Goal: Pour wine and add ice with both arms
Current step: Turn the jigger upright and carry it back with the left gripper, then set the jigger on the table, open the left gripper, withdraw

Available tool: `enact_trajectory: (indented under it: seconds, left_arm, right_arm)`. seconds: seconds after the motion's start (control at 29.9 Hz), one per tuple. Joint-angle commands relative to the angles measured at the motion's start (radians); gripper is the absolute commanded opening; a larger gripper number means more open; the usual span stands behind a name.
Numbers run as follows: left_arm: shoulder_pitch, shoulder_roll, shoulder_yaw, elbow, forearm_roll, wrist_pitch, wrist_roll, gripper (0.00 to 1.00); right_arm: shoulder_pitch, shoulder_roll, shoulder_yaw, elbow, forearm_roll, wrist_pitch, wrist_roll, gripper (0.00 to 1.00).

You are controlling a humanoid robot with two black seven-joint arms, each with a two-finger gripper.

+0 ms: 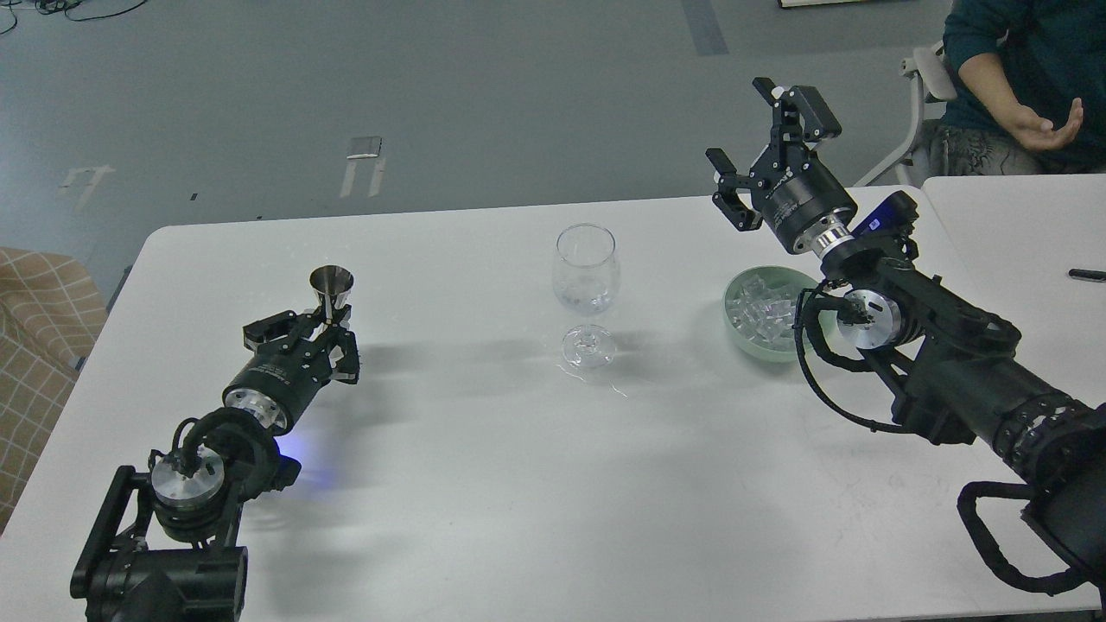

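Observation:
A clear wine glass (587,275) stands upright mid-table with a little clear wine (588,301) low in its bowl. My left gripper (327,326) lies low over the table at the left, opening around the stem of a small steel jigger (332,287) that stands upright. A pale green bowl (734,321) holding several clear ice cubes (760,308) sits right of the glass. My right gripper (764,131) is open and empty, raised above and behind the bowl.
The white table (484,484) has its far edge just behind the glass. A second white table (1020,225) with a black pen (1086,275) adjoins on the right. A seated person (1020,69) is at the far right. A checked cloth (34,320) is at the left.

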Motion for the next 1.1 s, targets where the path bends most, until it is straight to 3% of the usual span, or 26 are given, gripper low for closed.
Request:
enact_trajectory:
  seconds: [0.0,0.74,0.84,0.9,0.94,0.97,1.07]
  left_arm:
    - [-0.004,0.0,0.001,0.011,0.0,0.003,-0.001,0.24]
    - [-0.012,0.001,0.014,0.018,0.005,0.005,-0.001,0.42]
    - [-0.014,0.001,0.015,0.018,0.005,0.003,-0.003,0.56]
    - [-0.014,0.004,0.017,0.018,0.006,0.003,0.002,0.84]
    - [-0.014,0.004,0.017,0.018,0.006,0.003,0.002,0.84]
    - [-0.012,0.004,0.017,0.018,0.006,0.002,0.005,0.98]
    - [-0.006,0.01,0.017,0.018,0.003,-0.009,0.014,0.98]
  right_arm:
    - [0.0,-0.001,0.0,0.0,0.0,0.0,0.0,1.0]
    - [0.001,-0.001,0.0,0.0,0.0,0.0,0.0,1.0]
    - [0.001,-0.001,0.0,0.0,0.0,0.0,0.0,1.0]
    - [0.001,-0.001,0.0,0.0,0.0,0.0,0.0,1.0]
    - [0.001,-0.001,0.0,0.0,0.0,0.0,0.0,1.0]
    - [0.001,-0.001,0.0,0.0,0.0,0.0,0.0,1.0]
    - [0.003,-0.003,0.0,0.0,0.0,0.0,0.0,1.0]
